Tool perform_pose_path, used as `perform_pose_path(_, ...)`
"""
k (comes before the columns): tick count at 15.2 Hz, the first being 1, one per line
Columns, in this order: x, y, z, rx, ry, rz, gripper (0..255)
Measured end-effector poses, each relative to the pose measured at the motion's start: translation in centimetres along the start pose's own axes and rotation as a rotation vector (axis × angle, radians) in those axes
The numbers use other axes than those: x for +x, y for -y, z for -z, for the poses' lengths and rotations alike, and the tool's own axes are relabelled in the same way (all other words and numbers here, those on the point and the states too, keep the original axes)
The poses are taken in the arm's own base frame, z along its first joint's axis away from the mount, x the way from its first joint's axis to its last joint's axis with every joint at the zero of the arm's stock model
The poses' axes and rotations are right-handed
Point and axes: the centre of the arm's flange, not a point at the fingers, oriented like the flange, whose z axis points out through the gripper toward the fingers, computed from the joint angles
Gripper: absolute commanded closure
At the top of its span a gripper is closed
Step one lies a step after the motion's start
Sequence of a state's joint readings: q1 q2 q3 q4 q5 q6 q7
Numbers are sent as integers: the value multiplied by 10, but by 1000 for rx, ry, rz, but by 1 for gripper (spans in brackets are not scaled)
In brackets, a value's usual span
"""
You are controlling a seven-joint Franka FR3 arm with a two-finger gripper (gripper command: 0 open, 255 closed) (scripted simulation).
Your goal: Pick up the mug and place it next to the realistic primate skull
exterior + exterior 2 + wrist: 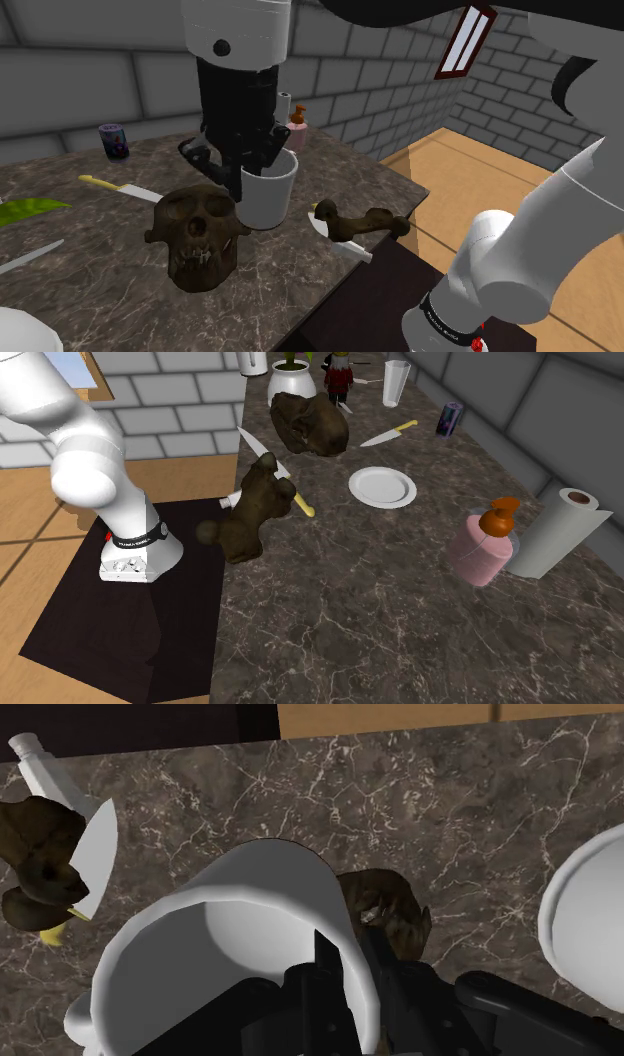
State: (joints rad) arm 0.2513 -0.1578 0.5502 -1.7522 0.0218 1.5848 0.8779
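In the shoulder view, counted from the brown primate skull [200, 235]: blocked at 3 o'clock by a knobbly brown bone [365, 222] lying over a white knife blade [345, 247], at 10 o'clock by a yellow-handled knife [118, 188]. Open at 6 o'clock over bare dark marble counter [200, 320]. Purple can [113, 140] at 11, pink soap dispenser [297, 128] at 1.

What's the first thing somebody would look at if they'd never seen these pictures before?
Probably the dark brown primate skull with its bared teeth, sitting on the dark marble counter. Right beside it in the shoulder view, the black end effector clasps a white mug by its rim. A brown bone lies near the counter's edge.
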Motion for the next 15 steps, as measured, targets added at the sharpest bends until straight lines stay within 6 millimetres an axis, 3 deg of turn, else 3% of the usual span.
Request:
perform_pose_path(4, -17, 53, 0, 1, 0, 1, 255)
perform_pose_path(6, -22, 67, 0, 0, 0, 0, 255)
perform_pose_path(15, -24, 74, -43, 1, 1, -2, 255)
